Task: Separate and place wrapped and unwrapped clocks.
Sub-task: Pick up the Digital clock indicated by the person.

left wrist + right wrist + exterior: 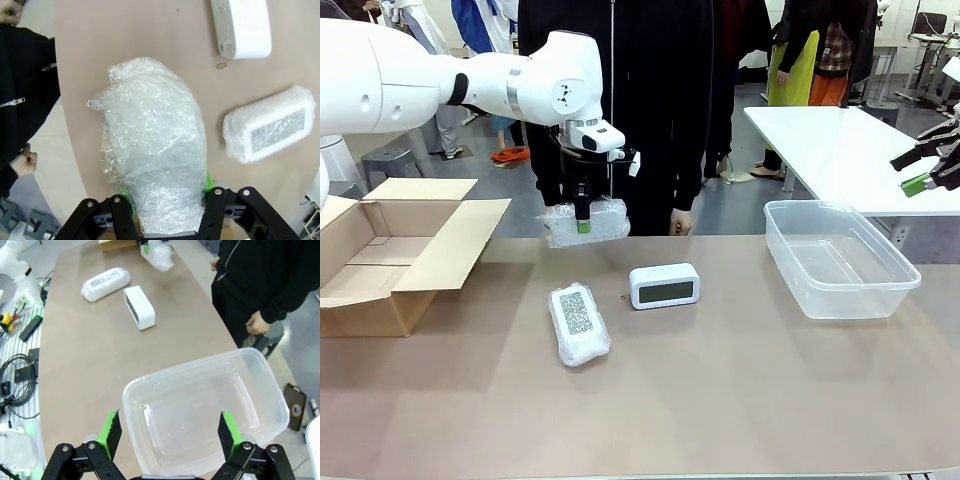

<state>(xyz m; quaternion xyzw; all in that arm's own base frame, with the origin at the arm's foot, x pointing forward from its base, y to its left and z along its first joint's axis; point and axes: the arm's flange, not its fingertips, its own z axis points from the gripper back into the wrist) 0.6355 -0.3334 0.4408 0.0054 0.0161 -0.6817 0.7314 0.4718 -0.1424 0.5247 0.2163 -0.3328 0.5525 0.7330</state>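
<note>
While the left pincer (583, 226) hangs over the far edge of the worktop (750, 400), its jaws are clamped tight on one wrapped clock (612, 222), a bubble-wrap bundle held clear of the surface just in front of the person in black (650, 100). From the left wrist, that bundle (155, 135) swells up between the black fingers of the pincer (166, 194), with a green pad (207, 179) pressed against its side. The other wrapped clock (578, 322) lies flat on the worktop nearer the robot, its speckled grey face up, and the bare white clock (664, 286) stands just to its right, apart from it, grey screen facing the robot. Both show again beside the held bundle in the left wrist view, the lying bundle (270, 125) and the white clock (242, 25) a little apart. An open cardboard box (440, 250) sits at the left end, and a clear plastic tub (860, 305) at the right. The right pincer (915, 172) is raised at the right edge of the front view; its own camera shows it (170, 427) spread wide, gripping nothing, above the tub (131, 390).
</note>
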